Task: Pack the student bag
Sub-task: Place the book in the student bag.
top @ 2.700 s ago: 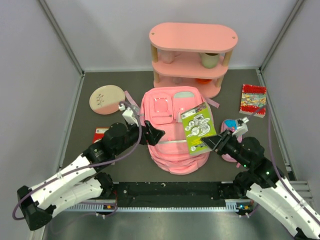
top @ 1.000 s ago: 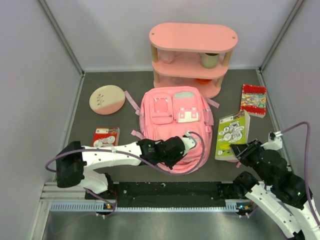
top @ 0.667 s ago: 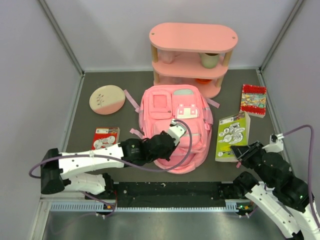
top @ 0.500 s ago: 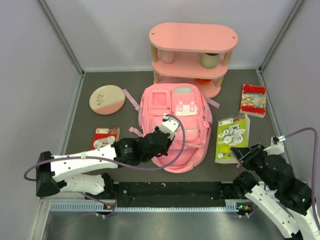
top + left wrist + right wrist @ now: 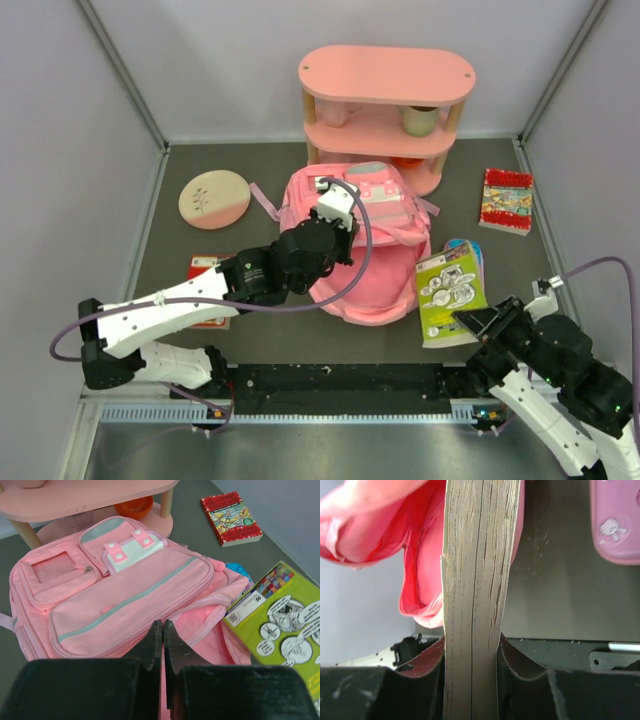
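Left gripper (image 5: 161, 628), pinching the large pink fabric backpack (image 5: 125, 597), may slip; then mouth closes before right gripper's (image 5: 470, 652) clamped green paperback book (image 5: 449, 294)

no words can be read for sure anywhere in these pictures. the green book (image 5: 280, 625) has a white label (image 5: 245, 607) with tiny dark lines on it and cartoon pictures with bits of print. the red book (image 5: 231, 518) has a row of letters across its top, but all of this is too small and blurry to make out. the small red and white card (image 5: 203, 266) has print that is too tiny as well, and the purple case (image 5: 620, 510) shows only a little cat face sign.
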`<state>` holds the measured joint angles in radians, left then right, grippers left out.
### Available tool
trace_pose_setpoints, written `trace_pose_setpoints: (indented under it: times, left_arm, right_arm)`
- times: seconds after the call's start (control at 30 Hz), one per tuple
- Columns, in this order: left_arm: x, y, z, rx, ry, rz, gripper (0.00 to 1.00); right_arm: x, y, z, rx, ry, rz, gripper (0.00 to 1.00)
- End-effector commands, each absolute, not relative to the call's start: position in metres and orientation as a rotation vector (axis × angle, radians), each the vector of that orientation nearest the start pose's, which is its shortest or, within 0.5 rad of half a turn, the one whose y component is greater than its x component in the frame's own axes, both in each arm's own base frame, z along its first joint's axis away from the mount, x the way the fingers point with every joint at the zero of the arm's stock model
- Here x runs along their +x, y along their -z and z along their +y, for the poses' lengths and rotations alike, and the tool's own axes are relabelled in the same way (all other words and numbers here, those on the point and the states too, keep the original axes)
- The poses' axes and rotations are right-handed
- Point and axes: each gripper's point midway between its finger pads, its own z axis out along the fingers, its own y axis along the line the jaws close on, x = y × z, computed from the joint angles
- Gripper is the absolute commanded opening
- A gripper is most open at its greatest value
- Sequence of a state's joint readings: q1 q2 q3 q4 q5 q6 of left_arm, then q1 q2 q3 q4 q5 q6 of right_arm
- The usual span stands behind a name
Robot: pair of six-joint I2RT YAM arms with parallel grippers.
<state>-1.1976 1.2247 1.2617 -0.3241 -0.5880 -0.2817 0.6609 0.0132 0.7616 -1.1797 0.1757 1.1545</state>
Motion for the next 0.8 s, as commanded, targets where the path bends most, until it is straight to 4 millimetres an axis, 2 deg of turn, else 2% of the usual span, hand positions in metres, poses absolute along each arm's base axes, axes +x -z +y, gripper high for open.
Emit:
trace_pose_setpoints:
  times: [0.0, 0.07, 0.1, 0.17, 0.2, 0.23, 0.27, 0.3, 0.33, 0.37, 0.4, 0.43, 0.47, 0.57, 0.77]
  left_arm:
    - [0.233, -0.388, -0.331, 0.298, 0.581, 1.651, 0.0]
    - [0.232, -0.384, -0.333, 0.308, 0.587, 1.654, 0.0]
    - [0.232, -0.384, -0.334, 0.308, 0.59, 1.656, 0.0]
    - [0.23, -0.376, -0.335, 0.316, 0.599, 1.669, 0.0]
    - [0.228, -0.373, -0.335, 0.323, 0.605, 1.676, 0.0]
    - [0.227, -0.372, -0.334, 0.316, 0.619, 1.677, 0.0]
    - [0.225, -0.363, -0.334, 0.32, 0.627, 1.692, 0.0]
    - [0.223, -0.361, -0.334, 0.32, 0.639, 1.691, 0.0]
    - [0.222, -0.366, -0.331, 0.301, 0.661, 1.675, 0.0]
    - [0.22, -0.361, -0.332, 0.304, 0.673, 1.68, 0.0]
    - [0.219, -0.362, -0.332, 0.302, 0.686, 1.676, 0.0]
    - [0.217, -0.366, -0.331, 0.297, 0.705, 1.665, 0.0]
    - [0.216, -0.364, -0.331, 0.305, 0.709, 1.665, 0.0]
    - [0.213, -0.366, -0.334, 0.321, 0.733, 1.661, 0.0]
    - [0.209, -0.362, -0.343, 0.343, 0.769, 1.673, 0.0]
  right_arm:
    - [0.058, -0.262, 0.094, 0.52, -1.321, 1.879, 0.0]
    - [0.051, -0.264, 0.105, 0.494, -1.398, 1.904, 0.0]
    - [0.051, -0.272, 0.11, 0.472, -1.445, 1.877, 0.0]
    - [0.051, -0.272, 0.122, 0.46, -1.514, 1.891, 0.0]
    - [0.054, -0.281, 0.127, 0.45, -1.561, 1.851, 0.0]
    - [0.056, -0.281, 0.132, 0.485, -1.602, 1.852, 0.0]
    - [0.061, -0.266, 0.143, 0.499, -1.624, 1.9, 0.0]
    - [0.064, -0.263, 0.15, 0.513, -1.657, 1.909, 0.0]
    - [0.068, -0.274, 0.156, 0.519, -1.737, 1.858, 0.0]
    - [0.073, -0.259, 0.166, 0.531, -1.758, 1.894, 0.0]
    - [0.076, -0.258, 0.17, 0.539, -1.777, 1.884, 0.0]
    - [0.079, -0.266, 0.172, 0.546, -1.82, 1.841, 0.0]
    - [0.086, -0.259, 0.174, 0.574, -1.81, 1.842, 0.0]
    - [0.096, -0.266, 0.18, 0.565, -1.865, 1.763, 0.0]
    - [0.114, -0.267, 0.196, 0.568, -1.995, 1.654, 0.0]
